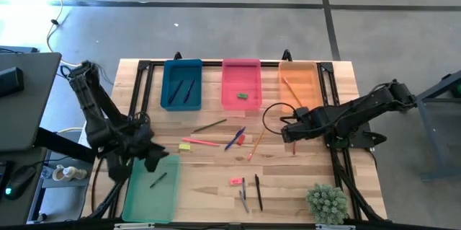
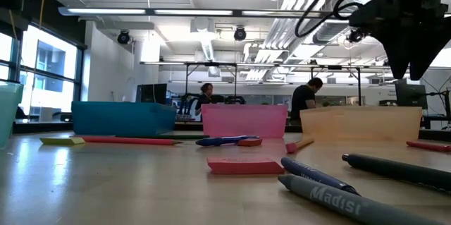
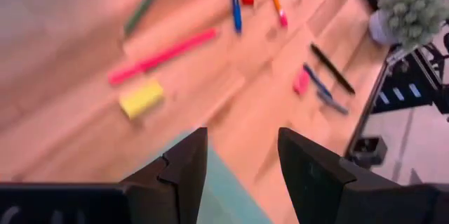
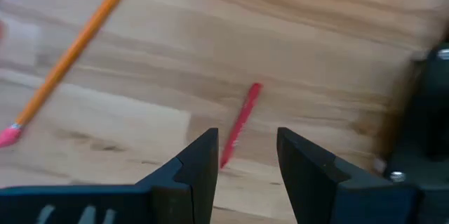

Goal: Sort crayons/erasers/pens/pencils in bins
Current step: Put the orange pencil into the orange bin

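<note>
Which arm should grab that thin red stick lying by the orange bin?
Right. The right tool hovers open directly over the red stick, while the left tool is across the table above the green bin.

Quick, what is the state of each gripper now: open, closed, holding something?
Left gripper: open, empty, over the light green bin.
Right gripper: open, empty, above the red stick on the table.
</note>
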### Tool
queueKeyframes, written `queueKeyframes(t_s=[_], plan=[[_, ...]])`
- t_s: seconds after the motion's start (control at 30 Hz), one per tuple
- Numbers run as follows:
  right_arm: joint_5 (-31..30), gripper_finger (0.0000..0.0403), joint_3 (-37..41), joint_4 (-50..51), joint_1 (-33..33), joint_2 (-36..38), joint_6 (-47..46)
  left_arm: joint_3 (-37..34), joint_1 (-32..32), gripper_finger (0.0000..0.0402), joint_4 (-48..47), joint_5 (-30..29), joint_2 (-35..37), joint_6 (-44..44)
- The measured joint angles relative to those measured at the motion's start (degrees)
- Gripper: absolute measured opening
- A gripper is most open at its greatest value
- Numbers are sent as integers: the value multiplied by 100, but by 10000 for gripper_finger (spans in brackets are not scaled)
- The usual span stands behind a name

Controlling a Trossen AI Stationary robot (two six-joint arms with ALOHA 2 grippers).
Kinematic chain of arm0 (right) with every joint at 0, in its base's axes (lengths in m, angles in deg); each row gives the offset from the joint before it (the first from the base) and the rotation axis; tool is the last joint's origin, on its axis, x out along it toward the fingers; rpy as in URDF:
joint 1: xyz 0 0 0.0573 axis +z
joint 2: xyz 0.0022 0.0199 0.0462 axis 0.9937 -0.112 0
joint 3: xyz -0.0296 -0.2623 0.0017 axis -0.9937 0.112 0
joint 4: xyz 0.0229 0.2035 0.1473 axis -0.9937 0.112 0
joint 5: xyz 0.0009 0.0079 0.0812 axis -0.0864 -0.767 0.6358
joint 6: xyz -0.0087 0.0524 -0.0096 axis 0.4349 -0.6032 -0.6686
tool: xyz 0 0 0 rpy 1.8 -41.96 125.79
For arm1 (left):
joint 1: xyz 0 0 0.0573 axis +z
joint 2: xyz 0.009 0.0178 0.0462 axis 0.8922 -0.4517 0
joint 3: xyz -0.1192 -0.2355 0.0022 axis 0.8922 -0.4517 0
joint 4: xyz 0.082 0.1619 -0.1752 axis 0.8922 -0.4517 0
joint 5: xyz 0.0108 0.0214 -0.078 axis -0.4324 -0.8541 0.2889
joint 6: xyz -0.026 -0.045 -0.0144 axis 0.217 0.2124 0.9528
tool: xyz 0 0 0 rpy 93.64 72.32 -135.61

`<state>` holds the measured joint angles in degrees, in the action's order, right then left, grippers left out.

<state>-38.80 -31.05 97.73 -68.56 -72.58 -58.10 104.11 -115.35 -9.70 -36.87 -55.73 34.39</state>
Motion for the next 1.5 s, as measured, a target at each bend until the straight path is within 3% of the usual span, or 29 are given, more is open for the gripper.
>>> queueKeyframes(t_s=[0.23,0.43,0.67,0.87,1.13,1.3,1.5], plan=[[56,138,0,114,-475,2,698,0,1305,161,3,65,562,-1614],[191,138,-2,-5,-1088,4,1825,0,2438,161,20,517,875,-2544],[340,138,-2,-1064,-1604,4,3630,0,3444,161,25,878,1009,-3289],[478,138,-4,-2441,-1775,4,5796,0,4207,161,23,1253,999,-3742],[565,138,-197,-3372,-1817,-6,8015,0,5057,161,18,1731,999,-4277],[455,138,-802,-3288,-1789,-301,9092,0,5365,161,20,2203,999,-4491],[686,138,-1357,-2650,-1789,-978,10187,0,5487,161,20,2236,999,-4735]])
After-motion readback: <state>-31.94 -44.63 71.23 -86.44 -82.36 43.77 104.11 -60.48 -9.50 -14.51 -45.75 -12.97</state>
